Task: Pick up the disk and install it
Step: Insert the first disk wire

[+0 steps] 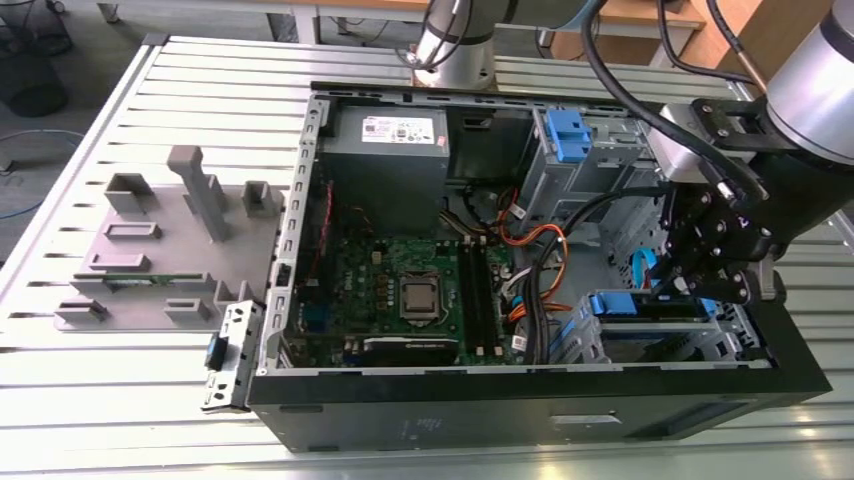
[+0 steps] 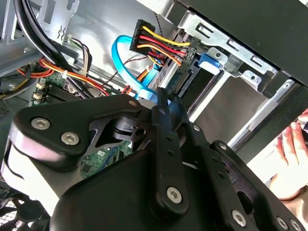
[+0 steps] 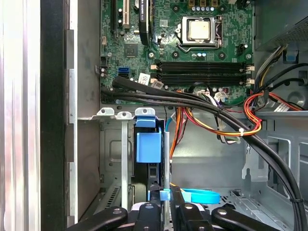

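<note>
The disk (image 1: 647, 305), in its blue carrier, sits in the lower drive bay at the front corner of the open computer case (image 1: 534, 400), on the exterior view's right. It stands on edge in the slot in the first wrist view (image 3: 148, 147). In the second wrist view its connector end (image 2: 185, 82) sits just beyond my fingertips, under a plug of coloured wires. My black gripper (image 1: 681, 285) reaches down inside the case at that end of the disk. Its fingers are shut, tips close together at the disk's edge (image 3: 165, 190) (image 2: 163, 94).
Thick black cables (image 3: 216, 108) and a blue flat cable (image 3: 197, 196) run close to my fingers. The motherboard (image 1: 414, 280), a grey box (image 1: 387, 150) and an upper bay with a blue latch (image 1: 567, 135) share the case. A grey fixture (image 1: 160, 250) lies on the table. A hand (image 2: 291, 159) rests outside the case.
</note>
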{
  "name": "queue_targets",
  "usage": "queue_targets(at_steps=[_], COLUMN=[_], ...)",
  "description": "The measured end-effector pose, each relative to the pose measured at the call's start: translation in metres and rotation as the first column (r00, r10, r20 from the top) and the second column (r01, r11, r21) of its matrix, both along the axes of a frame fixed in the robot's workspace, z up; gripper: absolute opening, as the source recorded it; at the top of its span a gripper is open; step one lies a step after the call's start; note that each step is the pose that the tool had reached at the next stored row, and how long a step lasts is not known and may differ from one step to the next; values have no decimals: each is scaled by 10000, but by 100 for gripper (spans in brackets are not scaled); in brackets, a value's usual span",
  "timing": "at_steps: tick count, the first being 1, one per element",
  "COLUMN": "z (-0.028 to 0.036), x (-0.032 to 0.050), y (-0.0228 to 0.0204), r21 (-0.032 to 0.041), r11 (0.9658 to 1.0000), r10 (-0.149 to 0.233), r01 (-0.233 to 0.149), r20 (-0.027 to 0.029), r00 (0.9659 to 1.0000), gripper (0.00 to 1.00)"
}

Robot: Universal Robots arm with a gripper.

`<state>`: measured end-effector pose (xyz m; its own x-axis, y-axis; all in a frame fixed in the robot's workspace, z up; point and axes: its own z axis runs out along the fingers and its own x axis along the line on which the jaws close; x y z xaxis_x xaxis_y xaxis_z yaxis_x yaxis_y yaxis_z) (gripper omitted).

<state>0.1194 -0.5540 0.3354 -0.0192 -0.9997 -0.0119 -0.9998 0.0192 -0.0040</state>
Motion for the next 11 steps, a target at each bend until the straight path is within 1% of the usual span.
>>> queue_targets(at_steps=[4,11], z=[6,159], x=[0,0], y=[0,0], r21=[4,0], r11=[10000,10000], r10=[0,0], r01=[0,0], r20=[0,0], r00=[10000,10000], gripper=[23,23])
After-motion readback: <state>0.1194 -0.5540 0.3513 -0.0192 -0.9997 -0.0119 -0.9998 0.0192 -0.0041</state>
